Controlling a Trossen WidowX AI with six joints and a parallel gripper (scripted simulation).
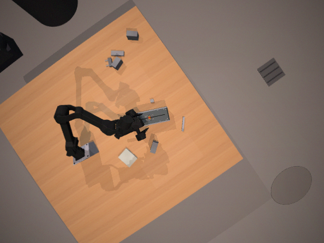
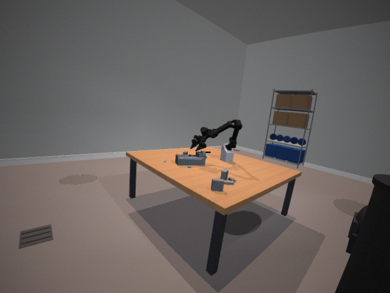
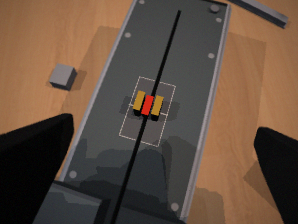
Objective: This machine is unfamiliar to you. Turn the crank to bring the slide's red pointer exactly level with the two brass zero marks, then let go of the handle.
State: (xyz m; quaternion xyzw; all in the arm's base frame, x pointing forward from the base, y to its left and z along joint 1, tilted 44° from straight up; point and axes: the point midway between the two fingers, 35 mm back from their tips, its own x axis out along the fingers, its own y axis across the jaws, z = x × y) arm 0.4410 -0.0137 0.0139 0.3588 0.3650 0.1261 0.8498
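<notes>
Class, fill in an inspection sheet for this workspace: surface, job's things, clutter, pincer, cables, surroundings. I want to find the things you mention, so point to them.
Surface: wooden tabletop (image 1: 191, 131) (image 2: 259, 167), no damage seen
Job's things: red pointer (image 3: 147, 105) between two brass marks (image 3: 139, 101) (image 3: 157, 106), looks about level; crank handle (image 2: 207, 152) beyond the machine's end
Clutter: small grey cube (image 1: 152, 101) (image 2: 189, 167) (image 3: 63, 76) beside the machine (image 1: 159, 115) (image 2: 190, 160) (image 3: 195, 75); pale square block (image 1: 127, 157)
Pincer (image 1: 145, 121) (image 2: 194, 149): open, nothing held
Cables: nothing seen
Surroundings: shelf rack (image 2: 268, 125), floor grate (image 1: 271, 72) (image 2: 36, 236)
</notes>
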